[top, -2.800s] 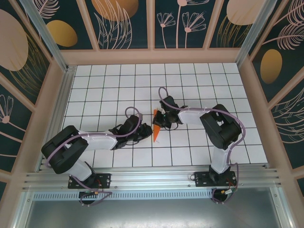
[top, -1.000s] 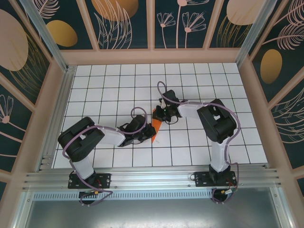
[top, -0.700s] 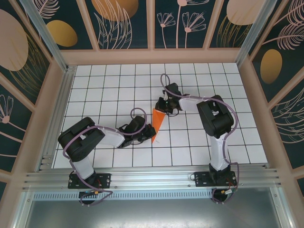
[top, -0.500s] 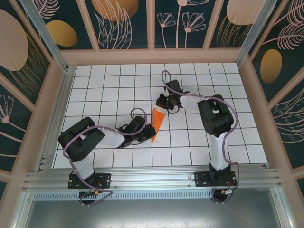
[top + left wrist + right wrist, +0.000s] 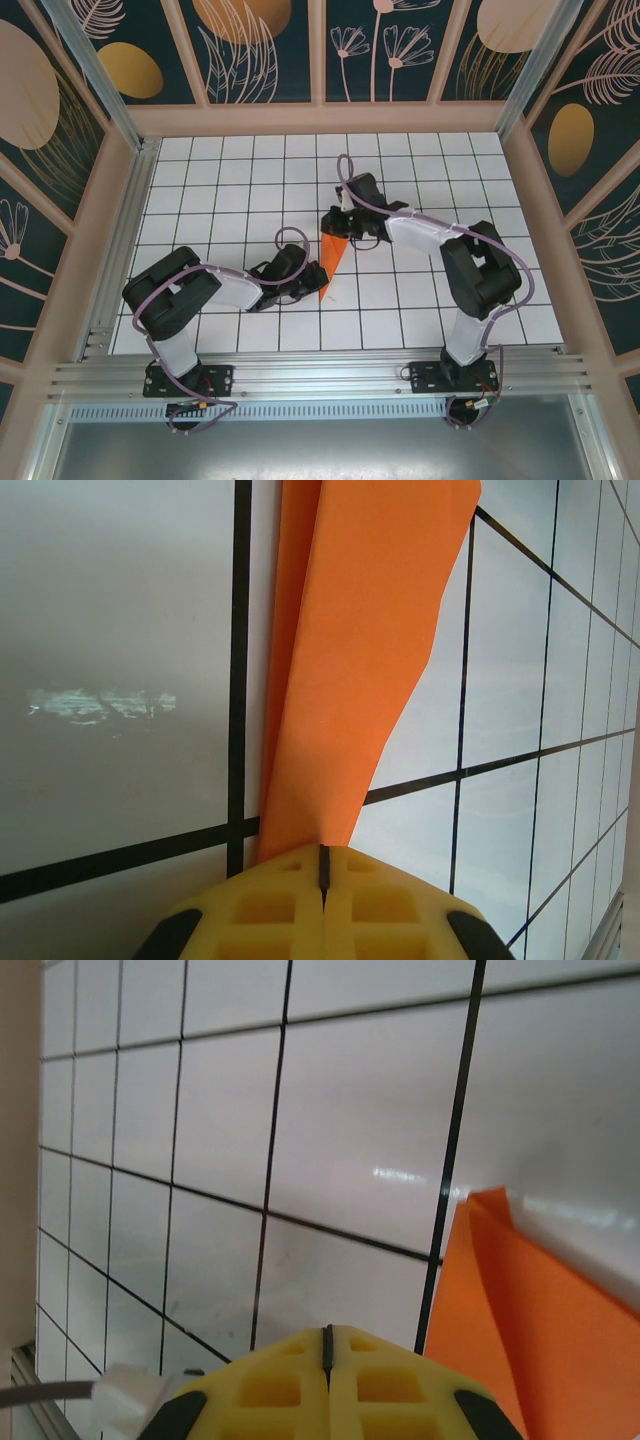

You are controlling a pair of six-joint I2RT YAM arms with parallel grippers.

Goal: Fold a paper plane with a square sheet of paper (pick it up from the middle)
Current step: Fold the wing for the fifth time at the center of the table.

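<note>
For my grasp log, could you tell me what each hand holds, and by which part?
The left hand holds down the paper plane by its narrow end; the right hand is shut beside it, holding nothing.

Left hand [image 5: 322, 868] hides one end of paper plane [image 5: 362, 660].

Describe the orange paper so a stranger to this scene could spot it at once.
Start at the white gridded table and look to its middle, between the two black-and-white arms. There is the orange paper, a narrow folded wedge, its pointed near end held down under the left gripper, its wide far end beside the right gripper. Nothing else on the table is orange.
</note>
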